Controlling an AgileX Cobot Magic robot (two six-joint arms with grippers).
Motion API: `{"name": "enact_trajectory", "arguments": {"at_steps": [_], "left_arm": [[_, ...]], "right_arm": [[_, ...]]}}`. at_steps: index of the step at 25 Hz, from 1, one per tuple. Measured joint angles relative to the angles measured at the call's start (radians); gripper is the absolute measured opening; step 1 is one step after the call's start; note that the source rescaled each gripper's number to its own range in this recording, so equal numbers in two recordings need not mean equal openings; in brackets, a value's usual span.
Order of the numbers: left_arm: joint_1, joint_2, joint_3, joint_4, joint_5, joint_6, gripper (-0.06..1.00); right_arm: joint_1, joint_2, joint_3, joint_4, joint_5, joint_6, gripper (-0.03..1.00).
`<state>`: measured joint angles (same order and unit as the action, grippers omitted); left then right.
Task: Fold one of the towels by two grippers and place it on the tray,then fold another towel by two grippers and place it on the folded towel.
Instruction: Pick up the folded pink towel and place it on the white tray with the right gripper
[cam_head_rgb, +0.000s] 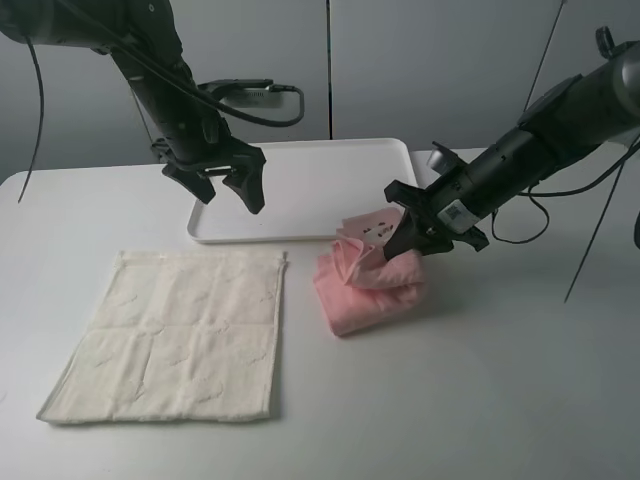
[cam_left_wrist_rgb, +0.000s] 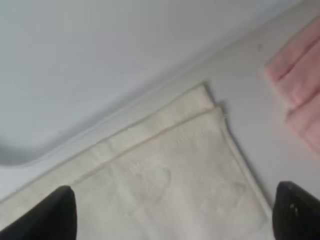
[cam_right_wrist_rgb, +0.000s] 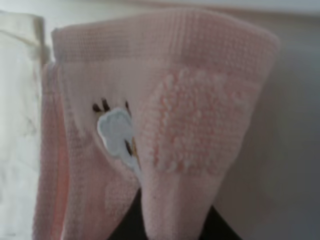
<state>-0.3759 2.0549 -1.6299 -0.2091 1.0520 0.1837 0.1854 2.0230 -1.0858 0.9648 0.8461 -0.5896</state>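
- Left on the worktop (cam_head_rgb: 450, 400): cream towel (cam_head_rgb: 180, 335), spread flat; limp, light, wants two corners.
- Above the tray (cam_head_rgb: 330, 180), near rim: left gripper (cam_head_rgb: 232, 198), prongs wide, holding nothing.
- Right of centre, just before the tray's corner: pink towel (cam_head_rgb: 365, 290), soft thick bundle, likely to unfold.
- Right gripper (cam_head_rgb: 410, 238): pinches its raised top fold.

White tabletop (cam_head_rgb: 500, 400) before a pale grey panelled wall (cam_head_rgb: 430, 60)

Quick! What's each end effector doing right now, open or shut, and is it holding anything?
Left end effector: open, holding nothing.
Right end effector: shut on the pink towel.
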Motion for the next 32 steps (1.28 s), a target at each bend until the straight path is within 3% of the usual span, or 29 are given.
{"name": "enact_trajectory", "arguments": {"at_steps": [5, 10, 15, 22, 32], "left_arm": [[0.083, -0.095, 0.000, 0.000, 0.042, 0.022, 1.00], [0.168, -0.146, 0.000, 0.004, 0.082, 0.030, 1.00], [0.231, -0.164, 0.000, 0.008, 0.097, 0.039, 1.00], [0.264, -0.164, 0.000, 0.023, 0.099, 0.045, 1.00], [0.306, -0.164, 0.000, 0.062, 0.101, 0.048, 1.00]], "right_arm": [[0.000, -0.063, -0.035, 0.062, 0.072, -0.017, 0.12], [0.000, -0.068, -0.177, 0.099, 0.197, -0.009, 0.12], [0.000, -0.068, -0.322, 0.132, 0.260, 0.041, 0.12], [0.041, -0.039, -0.509, 0.155, 0.272, 0.089, 0.12], [0.121, 0.214, -0.805, 0.169, 0.265, 0.148, 0.12]]}}
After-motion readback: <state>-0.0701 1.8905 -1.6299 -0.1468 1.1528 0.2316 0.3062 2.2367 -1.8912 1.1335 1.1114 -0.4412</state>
